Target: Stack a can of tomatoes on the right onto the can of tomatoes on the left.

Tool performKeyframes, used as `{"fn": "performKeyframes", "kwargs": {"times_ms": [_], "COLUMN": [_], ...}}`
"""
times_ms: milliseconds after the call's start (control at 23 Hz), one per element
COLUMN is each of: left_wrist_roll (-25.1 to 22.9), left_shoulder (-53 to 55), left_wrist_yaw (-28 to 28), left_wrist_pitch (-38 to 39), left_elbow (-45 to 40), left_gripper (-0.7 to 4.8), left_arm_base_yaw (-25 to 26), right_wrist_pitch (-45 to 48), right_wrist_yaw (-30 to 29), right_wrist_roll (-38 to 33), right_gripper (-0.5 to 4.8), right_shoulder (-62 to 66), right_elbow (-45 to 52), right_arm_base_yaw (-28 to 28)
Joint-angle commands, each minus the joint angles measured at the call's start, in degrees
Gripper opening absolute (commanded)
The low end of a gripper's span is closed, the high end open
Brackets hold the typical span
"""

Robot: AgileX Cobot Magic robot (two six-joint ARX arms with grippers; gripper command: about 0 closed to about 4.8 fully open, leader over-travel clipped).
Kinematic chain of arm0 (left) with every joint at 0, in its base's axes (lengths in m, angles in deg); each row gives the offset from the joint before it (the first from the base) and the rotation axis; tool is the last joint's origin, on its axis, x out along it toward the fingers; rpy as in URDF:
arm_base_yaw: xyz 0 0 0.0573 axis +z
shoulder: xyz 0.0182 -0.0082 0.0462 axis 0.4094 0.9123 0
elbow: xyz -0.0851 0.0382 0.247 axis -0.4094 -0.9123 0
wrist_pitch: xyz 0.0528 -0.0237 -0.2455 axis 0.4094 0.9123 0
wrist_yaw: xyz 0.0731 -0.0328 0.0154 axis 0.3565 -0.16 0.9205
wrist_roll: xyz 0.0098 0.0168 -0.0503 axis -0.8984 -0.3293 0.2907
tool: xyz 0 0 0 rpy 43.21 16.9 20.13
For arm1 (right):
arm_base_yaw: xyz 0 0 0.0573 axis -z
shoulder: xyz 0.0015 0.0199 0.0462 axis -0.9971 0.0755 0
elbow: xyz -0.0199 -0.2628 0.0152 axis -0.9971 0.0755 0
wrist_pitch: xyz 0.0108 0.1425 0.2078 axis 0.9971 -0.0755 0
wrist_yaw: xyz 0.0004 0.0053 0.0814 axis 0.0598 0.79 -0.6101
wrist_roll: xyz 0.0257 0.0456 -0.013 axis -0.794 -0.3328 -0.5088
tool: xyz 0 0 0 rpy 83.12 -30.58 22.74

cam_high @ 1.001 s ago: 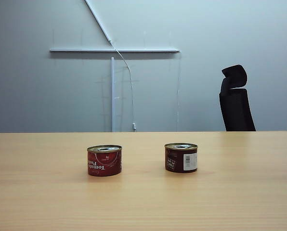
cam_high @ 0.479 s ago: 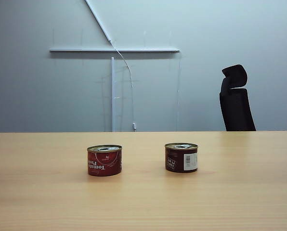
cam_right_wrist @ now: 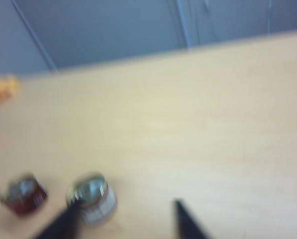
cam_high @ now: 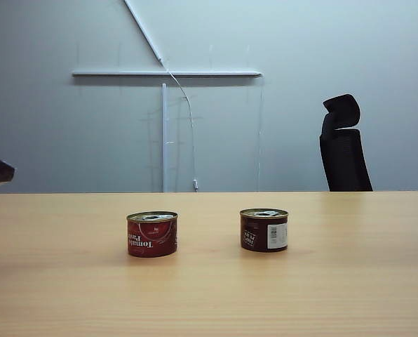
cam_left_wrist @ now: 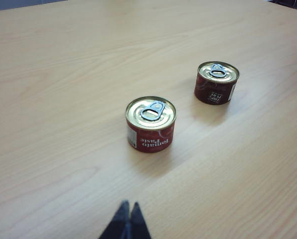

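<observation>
Right tomato can [cam_high: 264,229] right of centre on surface [cam_high: 209,295], left tomato can [cam_high: 152,234] well apart. Left tool [cam_left_wrist: 126,219] clenched, lower centre of its view. Right tool [cam_right_wrist: 126,219] released, above the cans, blurred.

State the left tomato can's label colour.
Red with white lettering on the short round left tomato can; exterior view shows it best.

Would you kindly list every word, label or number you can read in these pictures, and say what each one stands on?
"Tomato Paste": on the red label of the left round tomato can, upside down in both views.
Right darker tomato can: white print and a white barcode panel, too small to read.
Right wrist view: too blurred to read.
</observation>
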Motion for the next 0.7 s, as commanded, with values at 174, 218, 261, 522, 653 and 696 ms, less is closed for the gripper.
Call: {"fn": "performKeyframes", "kwargs": {"times_ms": [174, 218, 261, 522, 653, 696], "left_wrist_roll": [0.00, 0.00, 0.00, 0.00, 0.00, 0.00], "left_shoulder": [-0.11, -0.11, -0.11, -0.11, -0.11, -0.11], "left_wrist_yaw": [0.15, 0.20, 0.20, 0.15, 0.20, 0.17], "left_wrist_pitch": [-0.48, -0.48, -0.50, -0.48, -0.50, -0.48], "left_elbow": [0.17, 0.17, 0.17, 0.17, 0.17, 0.17], "left_gripper": [-0.04, -0.04, -0.04, -0.04, -0.04, -0.04], "left_arm_base_yaw": [-0.02, -0.02, -0.02, -0.02, -0.02, -0.02], "right_wrist_pitch": [15.37, 17.22, 18.64, 22.91, 22.88, 22.93], "right_wrist_yaw": [0.59, 1.40, 2.54, 5.07, 2.08, 1.29], "right_wrist_roll": [13.16, 15.28, 16.39, 17.18, 17.16, 17.16], "right_gripper": [4.79, 4.79, 4.79, 4.79, 4.79, 4.79], "right_shoulder": [31.76, 36.76, 40.74, 68.96, 71.95, 72.37], "right_elbow": [-6.84, -8.13, -9.27, -22.08, -24.30, -24.65], "right_arm_base_yaw": [-13.92, -15.93, -17.46, -20.83, -20.83, -20.85]}}
